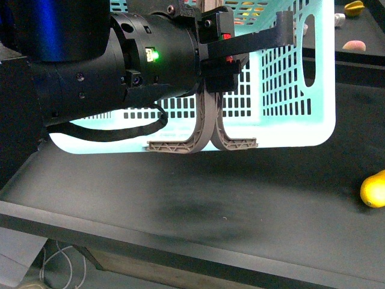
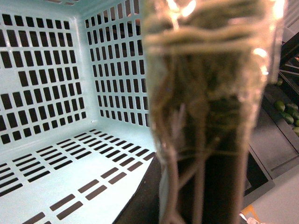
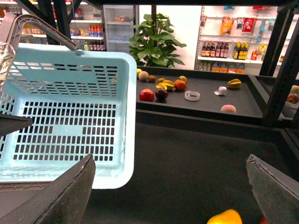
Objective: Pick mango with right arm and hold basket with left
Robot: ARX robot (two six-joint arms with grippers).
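"Two grippers to log. Status of the left?"

"My left gripper [image 1: 280,30] is clamped on the basket [image 1: 289,90] at its handles [image 1: 204,123]. Front view: both grey-brown handles run up into the jaws, and their ends hang side by side below. One black finger reaches out over the basket's rim. Left wrist view: a handle fills the near field, blurred, with the basket's slotted inside beyond it. The green light [image 1: 155,56] on that arm is lit."

"Is the basket resting on the table?"

"I cannot tell. Its lower edge sits close above the table [image 1: 210,205], but contact is not visible."

"Status of the right?"

"My right gripper [image 3: 170,158] is spread wide and grips nothing. It shows only in the right wrist view."

"Mango location?"

"The mango [image 1: 374,188] lies on the table at the right edge of the front view. It is partly cut off there and well apart from the basket. In the right wrist view it [image 3: 225,217] appears between my spread fingers [image 3: 70,196], touching neither, and is again cut by the picture's edge."

"Other items?"

"A shelf [image 3: 201,111] beyond the table carries loose fruit, with a peach [image 3: 228,108] near its front edge. A plant [image 3: 156,39] stands behind the shelf."
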